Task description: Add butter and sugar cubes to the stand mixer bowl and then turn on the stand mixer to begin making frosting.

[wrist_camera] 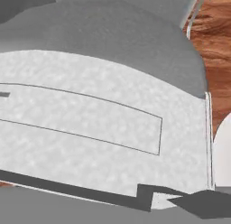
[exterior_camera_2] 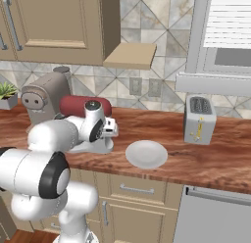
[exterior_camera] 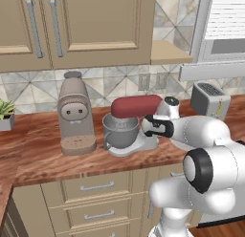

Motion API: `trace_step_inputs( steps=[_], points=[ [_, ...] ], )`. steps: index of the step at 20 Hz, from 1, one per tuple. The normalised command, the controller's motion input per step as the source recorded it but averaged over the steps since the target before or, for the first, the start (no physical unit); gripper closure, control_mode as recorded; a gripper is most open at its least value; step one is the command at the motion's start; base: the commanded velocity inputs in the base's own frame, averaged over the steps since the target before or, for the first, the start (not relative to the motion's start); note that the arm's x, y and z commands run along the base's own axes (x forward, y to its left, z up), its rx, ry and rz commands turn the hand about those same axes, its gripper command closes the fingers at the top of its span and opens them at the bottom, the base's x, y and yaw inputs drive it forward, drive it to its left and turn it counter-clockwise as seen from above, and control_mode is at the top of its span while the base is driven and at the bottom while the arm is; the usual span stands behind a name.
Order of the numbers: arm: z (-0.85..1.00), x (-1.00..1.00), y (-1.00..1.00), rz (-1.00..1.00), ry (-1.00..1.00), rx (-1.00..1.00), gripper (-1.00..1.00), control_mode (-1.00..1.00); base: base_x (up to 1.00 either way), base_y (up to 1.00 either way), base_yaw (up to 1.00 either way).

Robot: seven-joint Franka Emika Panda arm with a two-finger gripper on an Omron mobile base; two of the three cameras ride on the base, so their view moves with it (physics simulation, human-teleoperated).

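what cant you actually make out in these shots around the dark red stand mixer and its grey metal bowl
- Inside of the round grey metal bowl: left base view looks from the side, so its contents are hidden.
- Gripper: the white arm's wrist covers it, jaws unreadable.
- Dark red stand mixer: right base view, mostly behind the arm.
- Light grey mixer base: hand view too close; controls unclear.

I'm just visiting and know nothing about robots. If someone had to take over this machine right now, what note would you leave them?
Hand: pressed up close against the stand mixer's light grey base, at its right side. Whether its fingers are open or shut can't be told; nothing visibly held.

Things: the stand mixer bowl sits under the dark red head, on the wooden counter, right of the coffee machine. A white plate lies bare to the mixer's right; the toaster stands further right.

Done: can't confirm butter or sugar went into the bowl; its inside isn't visible.

Left: check the bowl, then switch the mixer on.
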Motion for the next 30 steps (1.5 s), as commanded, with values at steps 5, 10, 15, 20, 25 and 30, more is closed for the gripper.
trace_step_inputs(
  steps=[5,10,15,20,25,30],
  points=[
    [0.00,0.04,-0.16,0.00,0.00,0.20,1.00,-1.00,0.00,0.00,0.00],
    [0.00,0.08,-0.15,0.00,-0.01,0.20,1.00,-1.00,0.00,0.00,0.00],
    [0.03,0.05,-0.22,0.00,-0.04,0.14,1.00,-1.00,0.00,0.00,0.00],
    [0.14,0.05,-0.26,-0.01,-0.02,0.11,1.00,-1.00,0.00,0.00,0.00],
    [0.00,0.05,-0.29,-0.03,0.00,0.05,1.00,-1.00,0.00,0.00,0.00],
    [0.00,0.01,-0.28,-0.03,0.00,0.01,1.00,-1.00,0.00,0.00,0.00]
  ],
)
